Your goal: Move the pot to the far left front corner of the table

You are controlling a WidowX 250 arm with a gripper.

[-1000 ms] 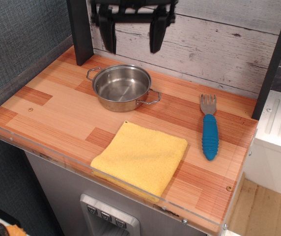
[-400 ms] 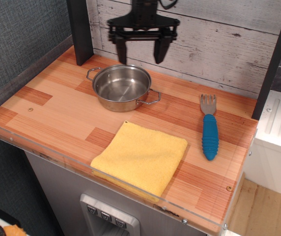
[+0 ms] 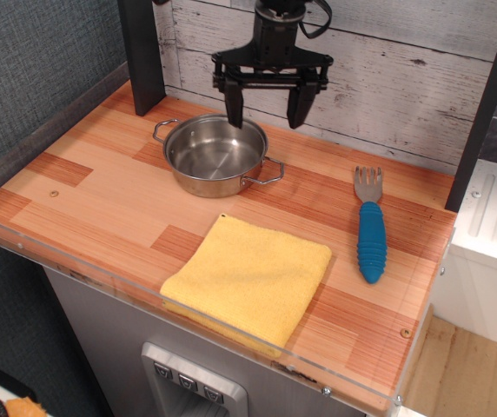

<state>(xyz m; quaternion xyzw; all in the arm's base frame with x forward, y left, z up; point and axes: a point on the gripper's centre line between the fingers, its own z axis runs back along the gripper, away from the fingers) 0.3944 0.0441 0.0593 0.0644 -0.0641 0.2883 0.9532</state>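
Observation:
The pot (image 3: 215, 155), a small shiny steel pot with two wire loop handles, stands upright and empty at the back left of the wooden table (image 3: 101, 204). My gripper (image 3: 267, 111) hangs open just above the pot's far right rim, its two black fingers spread wide. The left finger (image 3: 234, 104) is over the rim and the right finger (image 3: 301, 104) is to the right of the pot, over bare wood. It holds nothing.
A yellow cloth (image 3: 248, 276) lies at the front middle. A fork with a blue handle (image 3: 370, 228) lies at the right. A dark post (image 3: 142, 54) stands at the back left, a plank wall behind. A clear acrylic rim (image 3: 179, 306) edges the front.
My gripper has come down from the top of the view and shifted right, now low over the pot's far right rim. The pot, cloth and fork have not moved.

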